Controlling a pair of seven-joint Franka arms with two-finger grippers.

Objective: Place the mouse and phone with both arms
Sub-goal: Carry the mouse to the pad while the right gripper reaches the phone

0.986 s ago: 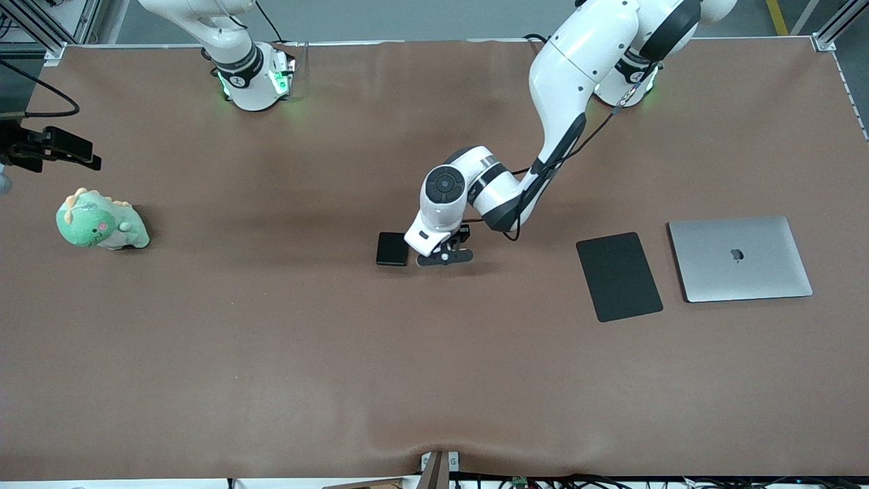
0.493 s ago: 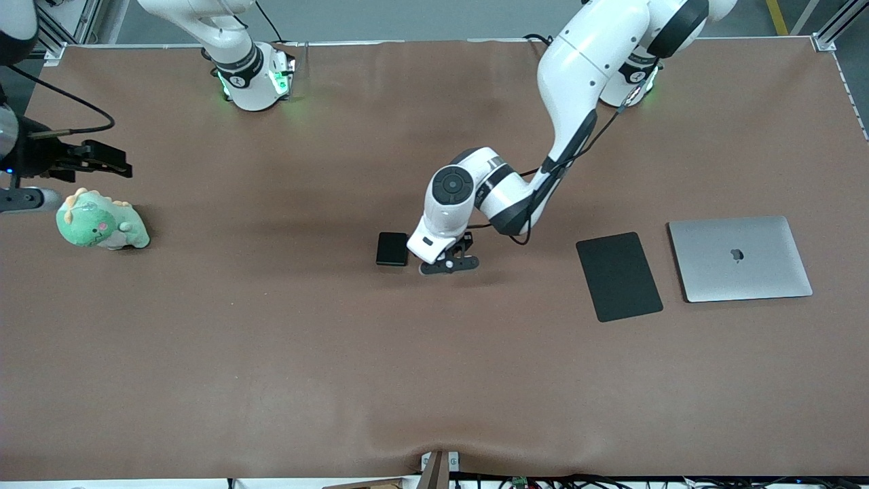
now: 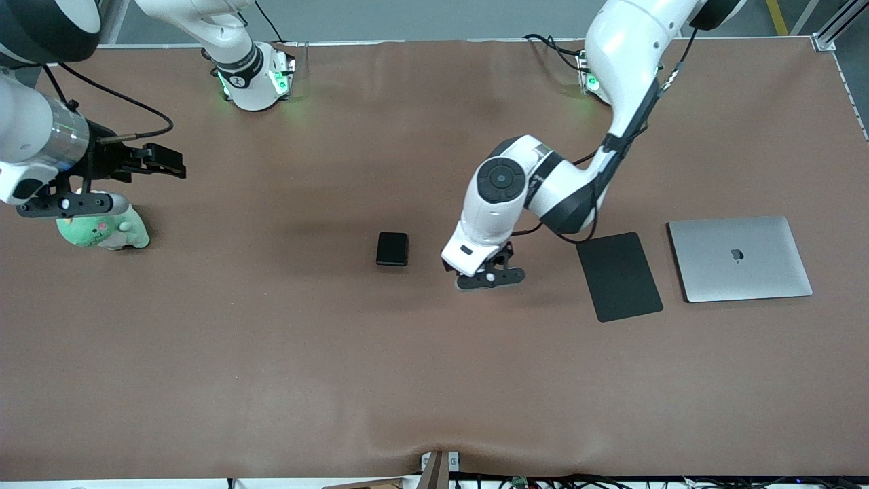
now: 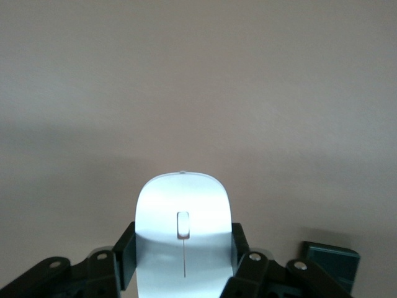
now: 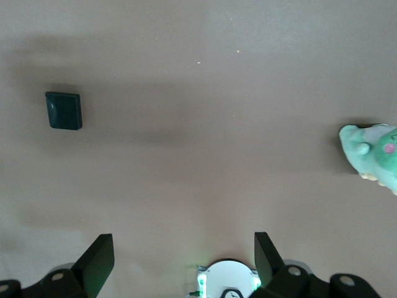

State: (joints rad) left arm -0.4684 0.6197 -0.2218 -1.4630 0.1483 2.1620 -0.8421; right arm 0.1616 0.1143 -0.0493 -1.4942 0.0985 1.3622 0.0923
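My left gripper (image 3: pixel 490 278) is shut on the white mouse (image 4: pixel 183 230), its jaws pressing on both sides, high over the table between the phone and the mouse pad (image 3: pixel 618 276). The hand hides the mouse in the front view. The black phone (image 3: pixel 392 248) lies flat near the table's middle; it also shows in the left wrist view (image 4: pixel 330 264) and the right wrist view (image 5: pixel 64 110). My right gripper (image 3: pixel 64 206) is open and empty (image 5: pixel 183 245), up over the green plush dinosaur (image 3: pixel 102 231) at the right arm's end.
A closed silver laptop (image 3: pixel 740 258) lies beside the mouse pad toward the left arm's end. The plush dinosaur also shows in the right wrist view (image 5: pixel 372 155). The brown table cover (image 3: pixel 434 380) stretches bare nearer the front camera.
My left gripper has carried the mouse away from the phone toward the mouse pad. My right arm has swung in over the plush dinosaur.
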